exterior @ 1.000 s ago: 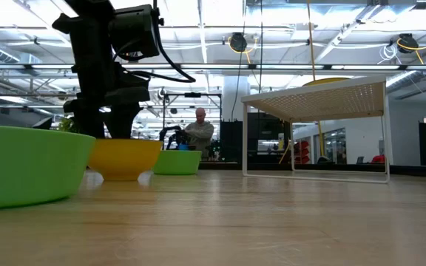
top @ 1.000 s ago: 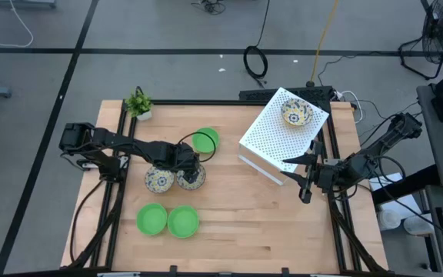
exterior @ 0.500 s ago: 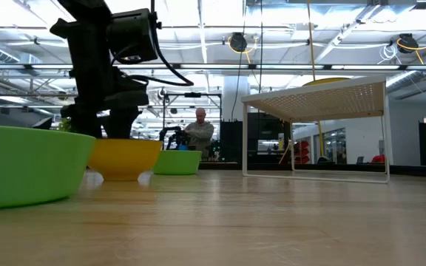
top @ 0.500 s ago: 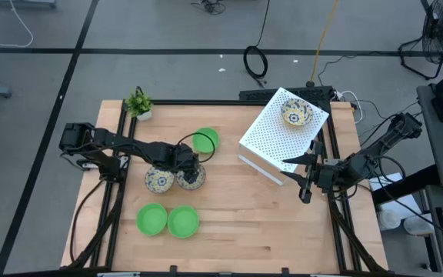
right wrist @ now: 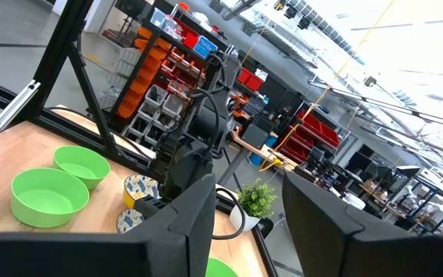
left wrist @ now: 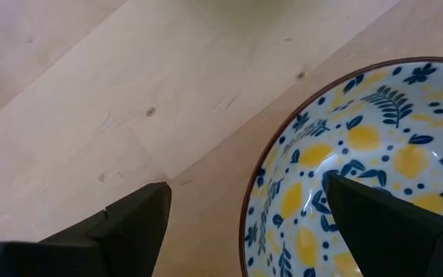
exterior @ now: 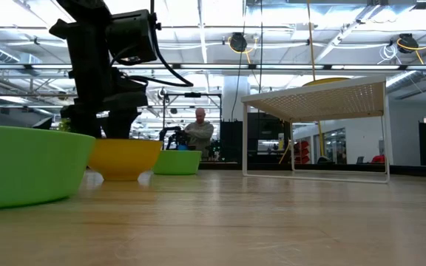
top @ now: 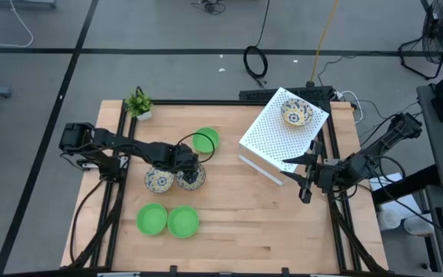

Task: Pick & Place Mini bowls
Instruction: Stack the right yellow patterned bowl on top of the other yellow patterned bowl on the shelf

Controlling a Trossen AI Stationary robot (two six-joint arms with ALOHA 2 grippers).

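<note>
Two patterned mini bowls sit side by side on the table at centre left. My left gripper points down over the right one, open, with one finger above the bowl's inside and the other outside over the wood, the rim between them. A green bowl sits just beyond, and two more green bowls sit nearer the front. Another patterned bowl rests on the white perforated stand. My right gripper hangs open and raised at the right, empty.
A small potted plant stands at the table's far left corner. The black frame rails run along the table's left and right sides. Bare wood lies between the bowls and the right arm. A person stands far off in the room.
</note>
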